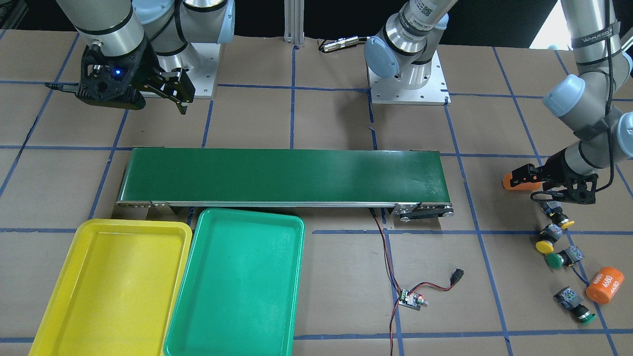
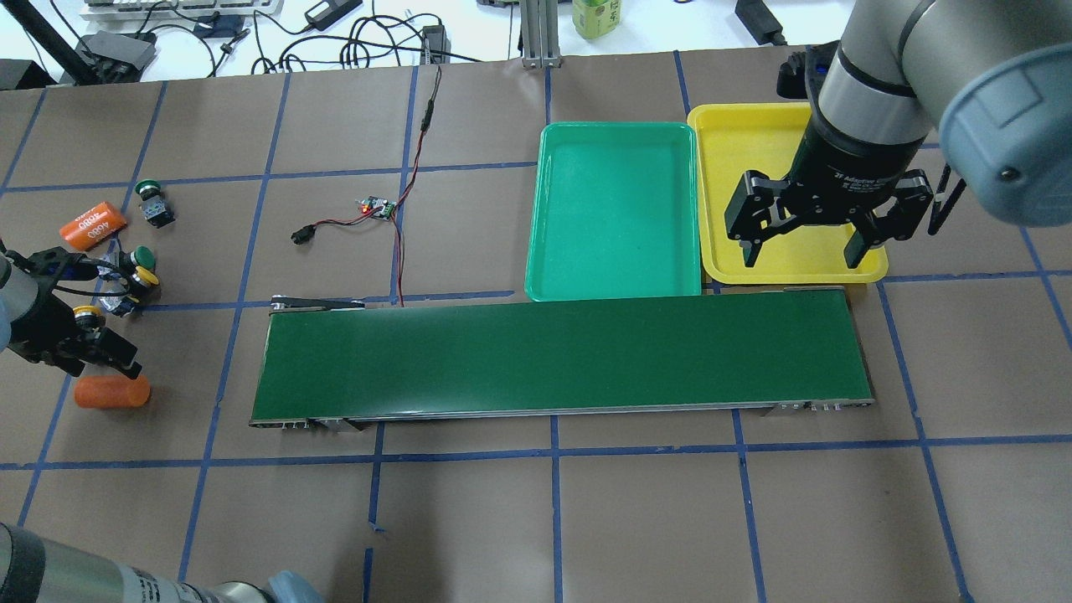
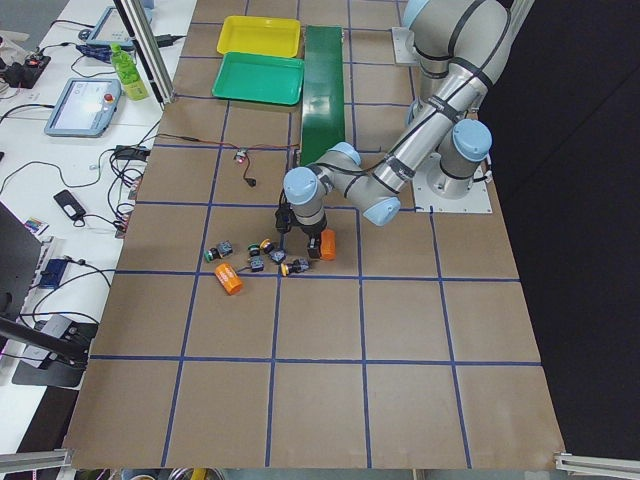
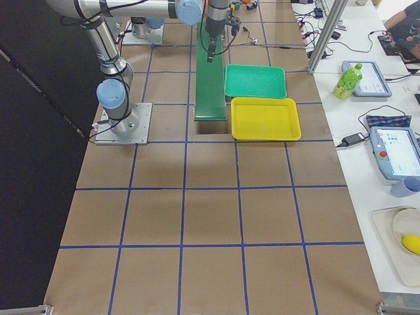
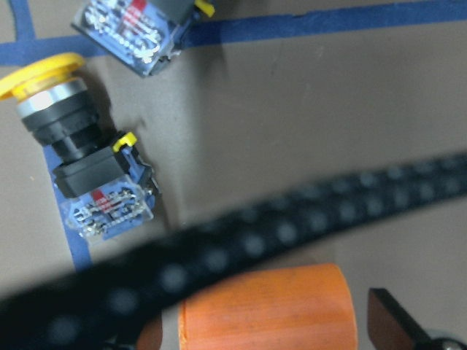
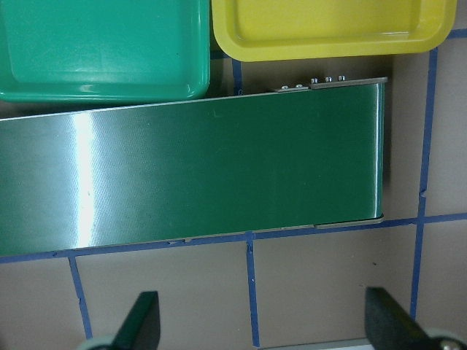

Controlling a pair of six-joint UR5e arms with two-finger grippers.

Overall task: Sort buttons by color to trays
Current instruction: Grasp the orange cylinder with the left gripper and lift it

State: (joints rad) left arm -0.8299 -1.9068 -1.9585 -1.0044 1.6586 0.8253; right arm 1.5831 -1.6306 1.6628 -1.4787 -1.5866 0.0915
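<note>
The green tray (image 6: 102, 51) sits at eleven o'clock, the yellow tray (image 6: 328, 29) at one, the conveyor belt (image 6: 219, 175) across centre; at six, the right gripper (image 6: 264, 324) gapes wide over the tabletop (image 6: 168, 292).

Yellow buttons (image 1: 548, 238), green buttons (image 1: 564, 258) lie sideways near left end effector (image 1: 520, 179); yellow tray (image 2: 754, 121), green tray (image 2: 615, 209) side by side near right end effector (image 2: 801, 251).

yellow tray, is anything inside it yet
Nothing shows inside the yellow tray: only bare plastic in the front-facing view. In the overhead view, the right gripper covers part of its floor.
</note>
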